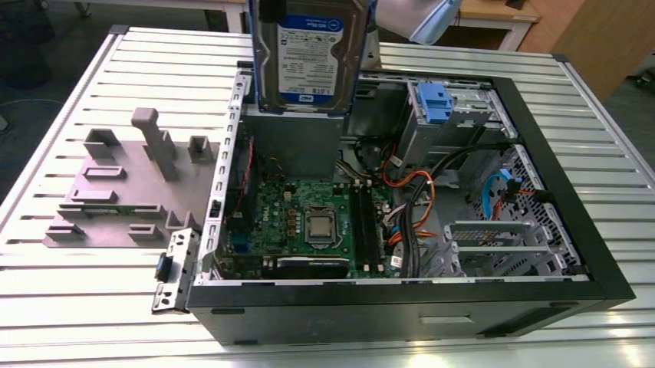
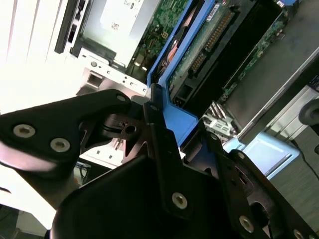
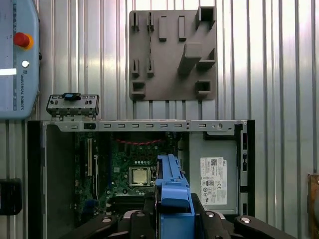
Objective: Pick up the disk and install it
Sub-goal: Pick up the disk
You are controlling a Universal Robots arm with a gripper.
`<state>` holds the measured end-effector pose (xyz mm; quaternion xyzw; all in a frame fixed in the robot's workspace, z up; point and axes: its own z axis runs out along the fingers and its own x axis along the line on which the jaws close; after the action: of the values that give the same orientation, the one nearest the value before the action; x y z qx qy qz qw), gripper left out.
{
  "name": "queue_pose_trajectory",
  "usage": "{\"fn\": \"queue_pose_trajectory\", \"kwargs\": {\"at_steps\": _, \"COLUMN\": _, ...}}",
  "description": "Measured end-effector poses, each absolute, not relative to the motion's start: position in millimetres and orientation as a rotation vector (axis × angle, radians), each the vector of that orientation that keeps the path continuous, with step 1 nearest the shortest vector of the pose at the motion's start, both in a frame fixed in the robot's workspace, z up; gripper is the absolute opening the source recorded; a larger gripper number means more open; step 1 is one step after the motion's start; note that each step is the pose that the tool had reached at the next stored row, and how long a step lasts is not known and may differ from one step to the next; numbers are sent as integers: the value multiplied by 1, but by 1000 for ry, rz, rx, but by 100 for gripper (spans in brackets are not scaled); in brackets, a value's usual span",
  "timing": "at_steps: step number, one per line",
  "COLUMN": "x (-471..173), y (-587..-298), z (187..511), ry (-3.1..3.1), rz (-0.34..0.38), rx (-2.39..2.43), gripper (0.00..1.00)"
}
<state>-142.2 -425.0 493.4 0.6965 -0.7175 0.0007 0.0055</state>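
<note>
Presently one hand [image 3: 173, 216] clasps one disk [image 1: 305, 57] aloft.

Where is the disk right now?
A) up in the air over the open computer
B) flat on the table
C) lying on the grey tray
A: the disk hangs above the open computer, its blue rail gripped by the hand.
</note>
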Motion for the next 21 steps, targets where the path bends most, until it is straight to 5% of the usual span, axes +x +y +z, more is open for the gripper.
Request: {"fn": "queue_pose_trajectory", "kwargs": {"at_steps": 21, "x": -109, "y": -434, "z": 489, "ry": -2233, "rz": -14, "rx": 2209, "gripper": 36}}
